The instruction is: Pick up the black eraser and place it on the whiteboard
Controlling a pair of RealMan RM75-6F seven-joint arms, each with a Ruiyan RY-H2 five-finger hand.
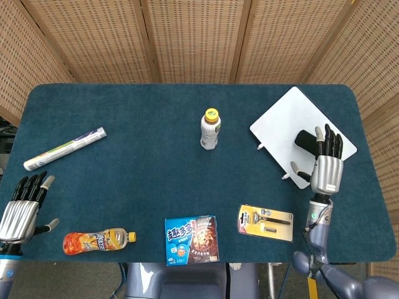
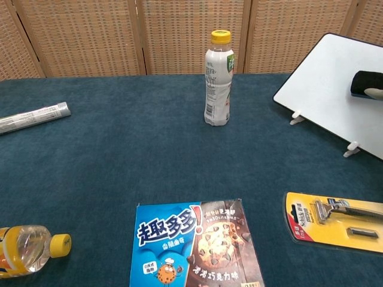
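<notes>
The black eraser lies on the white whiteboard at the table's right side. My right hand hovers just in front of the eraser with its fingers straight and spread, holding nothing; its fingertips overlap the eraser's near end. In the chest view only one pale fingertip shows at the right edge, beside the eraser. My left hand hovers open over the table's front left corner, fingers spread and empty.
A yellow-capped drink bottle stands mid-table. A razor in yellow packaging lies in front of the whiteboard. A blue cookie box, a lying orange bottle and a white tube occupy the front and left.
</notes>
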